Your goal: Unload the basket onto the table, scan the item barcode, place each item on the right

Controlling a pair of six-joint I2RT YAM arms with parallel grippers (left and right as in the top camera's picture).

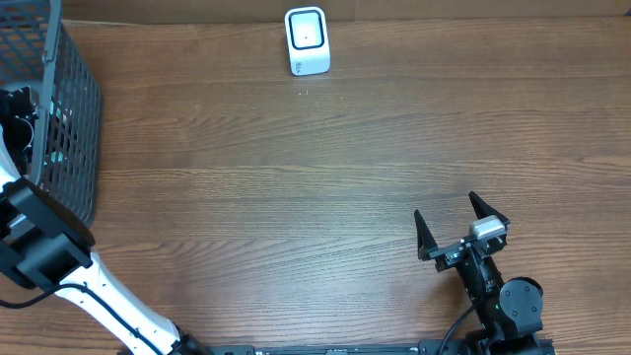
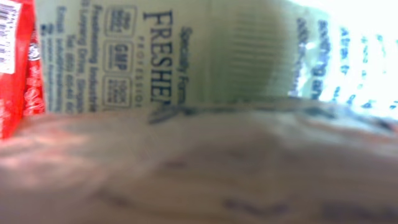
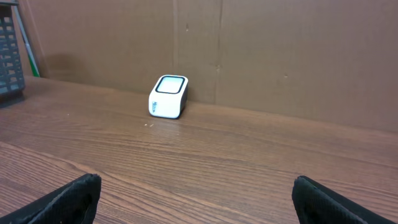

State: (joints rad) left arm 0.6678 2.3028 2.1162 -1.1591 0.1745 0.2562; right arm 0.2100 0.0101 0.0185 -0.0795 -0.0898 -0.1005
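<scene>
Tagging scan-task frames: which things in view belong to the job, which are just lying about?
Job: white box-shaped barcode scanner; grey plastic basket; pale green printed packet and red barcoded packet (either may be picked).
Just there: brown cardboard back wall; idle open right hand.

From overhead, I saw the basket (image 1: 74, 118) at the left edge of the desk (image 1: 296, 197). The scanner (image 1: 307, 41) stood at the far edge, about midway across and well apart from the basket. The left arm (image 1: 39, 247) reached from the near left corner into the basket. The right gripper (image 1: 446, 207) sat over the near right, pointed toward the scanner. In the left wrist view a packet (image 2: 186, 50) lay close ahead, with a second packet (image 2: 18, 62) just left of it.
</scene>
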